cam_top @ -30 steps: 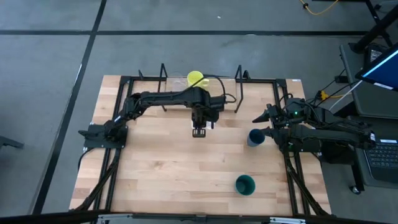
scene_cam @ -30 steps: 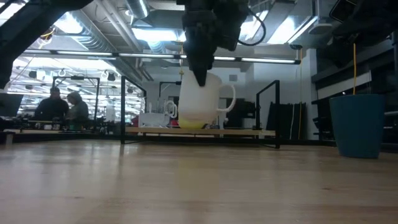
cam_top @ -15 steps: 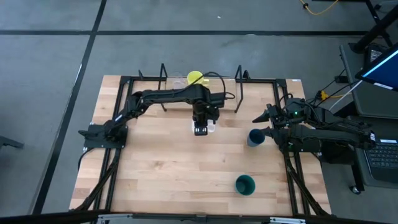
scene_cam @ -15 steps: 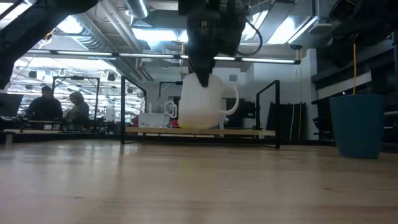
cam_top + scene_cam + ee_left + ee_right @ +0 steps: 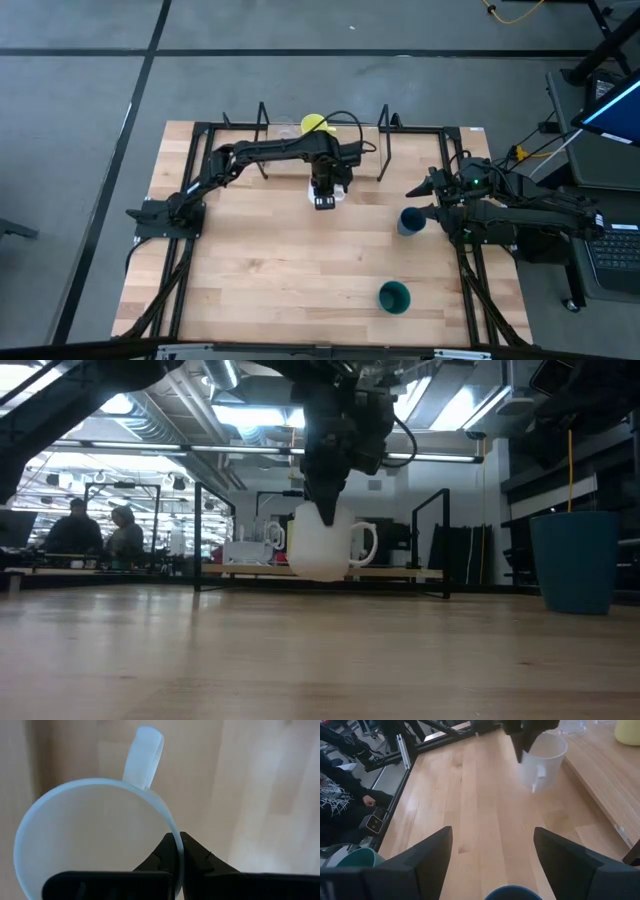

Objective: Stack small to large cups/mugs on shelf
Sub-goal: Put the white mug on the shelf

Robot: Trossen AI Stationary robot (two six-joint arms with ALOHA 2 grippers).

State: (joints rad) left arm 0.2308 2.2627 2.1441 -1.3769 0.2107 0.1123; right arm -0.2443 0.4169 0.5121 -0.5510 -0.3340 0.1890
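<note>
A white mug [image 5: 322, 546] hangs from my left gripper [image 5: 327, 516], which is shut on its rim, just in front of the shelf [image 5: 250, 572]. From above, the gripper [image 5: 323, 198] is near the shelf's middle. The shelf [image 5: 350, 128] is a narrow board at the table's far edge and carries a yellow mug [image 5: 315, 124] and a clear glass cup [image 5: 288, 128]. A dark blue cup [image 5: 411, 221] stands on the table by my open right gripper [image 5: 415, 200]. A dark green cup [image 5: 394, 296] stands nearer the front. My left gripper pinches the white mug's rim [image 5: 178, 839] with one finger inside the mug and one outside, on the side wall a quarter turn from the handle [image 5: 144, 755]. The fingers [image 5: 196, 854] come from above, pointing down. The mug hangs clear of the table, mouth up, slightly tilted.
Black wire frames [image 5: 432, 540] stand upright at the shelf's ends, and black rails run along the table's sides [image 5: 200, 180]. Bare wood lies between the shelf and the green cup. A person sits beside the table [image 5: 340, 790], and other people show far behind [image 5: 75, 525].
My left gripper has carried the white mug toward the table's far edge and the shelf, sinking a little. The mug stays in the same hold, clear of the table, with its handle still toward the table's right.
</note>
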